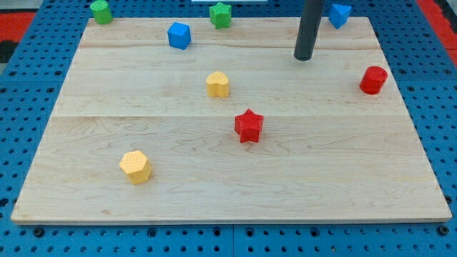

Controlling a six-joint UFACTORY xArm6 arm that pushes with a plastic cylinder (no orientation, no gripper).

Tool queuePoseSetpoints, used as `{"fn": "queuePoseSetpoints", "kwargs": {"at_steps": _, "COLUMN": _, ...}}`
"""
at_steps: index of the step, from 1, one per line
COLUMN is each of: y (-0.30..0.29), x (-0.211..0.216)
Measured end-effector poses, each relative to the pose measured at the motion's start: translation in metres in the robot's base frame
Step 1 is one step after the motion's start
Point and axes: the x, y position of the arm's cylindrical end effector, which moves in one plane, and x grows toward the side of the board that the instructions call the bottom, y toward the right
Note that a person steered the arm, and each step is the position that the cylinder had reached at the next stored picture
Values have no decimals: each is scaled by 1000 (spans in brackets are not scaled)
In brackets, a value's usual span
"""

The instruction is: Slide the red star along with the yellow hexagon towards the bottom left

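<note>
Camera view shows my tip (304, 57) well above-right of the red star (248, 126); no jaws in sight.

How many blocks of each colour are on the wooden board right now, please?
Yellow: 2, the yellow heart block and the yellow hexagon block.
Red: 2, the red star block and the red cylinder block.
Blue: 2, the blue cube block and the blue block at top right.
Green: 2, the green rounded block and the green star block.
Total: 8
</note>
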Motion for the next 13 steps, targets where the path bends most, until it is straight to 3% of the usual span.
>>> {"fn": "queuePoseSetpoints", "kwargs": {"at_steps": 3, "y": 0, "x": 17}}
{"fn": "queuePoseSetpoints", "kwargs": {"at_steps": 6, "y": -18, "x": 92}}
{"fn": "queuePoseSetpoints", "kwargs": {"at_steps": 8, "y": -82, "x": 142}}
{"fn": "queuePoseSetpoints", "kwargs": {"at_steps": 10, "y": -168, "x": 171}}
{"fn": "queuePoseSetpoints", "kwargs": {"at_steps": 11, "y": -184, "x": 185}}
{"fn": "queuePoseSetpoints", "kwargs": {"at_steps": 13, "y": -146, "x": 179}}
